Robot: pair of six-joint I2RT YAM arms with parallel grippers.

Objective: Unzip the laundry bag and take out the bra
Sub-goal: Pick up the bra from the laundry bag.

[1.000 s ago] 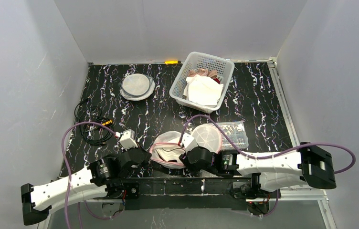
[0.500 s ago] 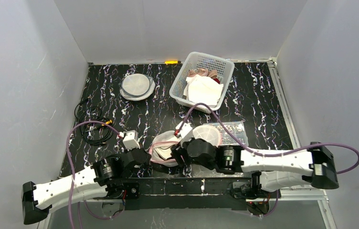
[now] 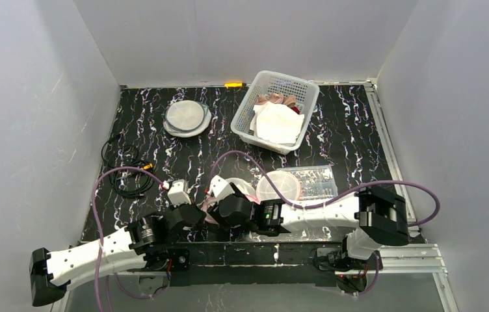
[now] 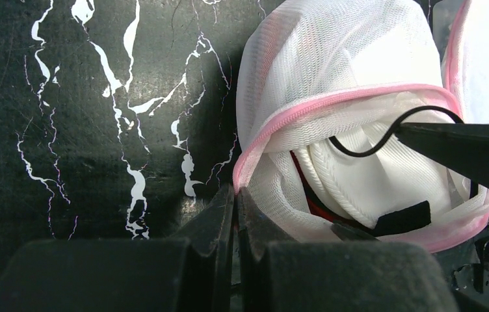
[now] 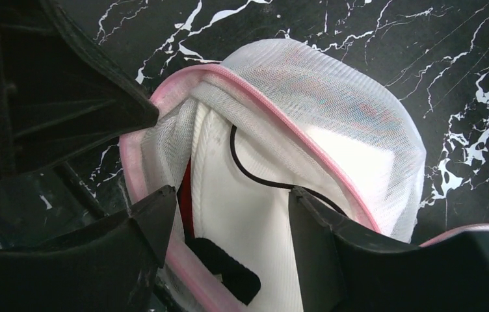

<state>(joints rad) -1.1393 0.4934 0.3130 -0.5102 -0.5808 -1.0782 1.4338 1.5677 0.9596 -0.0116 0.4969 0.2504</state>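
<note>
In the left wrist view, the left fingers [image 4: 234, 208] are pressing together, their tips touching the pink zipper rim of the laundry bag [image 4: 333, 58]. I cannot tell whether any mesh is being trapped between them. The bag's mouth is gaping, and the bra [image 4: 365, 175] is showing in it as a white padded cup with a black strap looping over it. For a clean pull, these fingers should be anchoring that rim so the bag is not dragging along.

In the right wrist view, the right fingers [image 5: 154, 221] are standing apart on either side of the white cup inside the mouth. They should be closing on padding alone, clear of mesh and zipper, then drawing away from the anchored rim.

In the top view, the bag is sitting at the middle of the near edge of the desk [image 3: 359, 130], largely hidden under the right arm [image 3: 307, 211]. Besides the bra, it is holding something red. A white basket [image 3: 245, 120] toward the far edge is carrying white folded cloth and a pinkish item. A clear box [image 3: 317, 181] near the bag is holding small things too tiny to identify.
</note>
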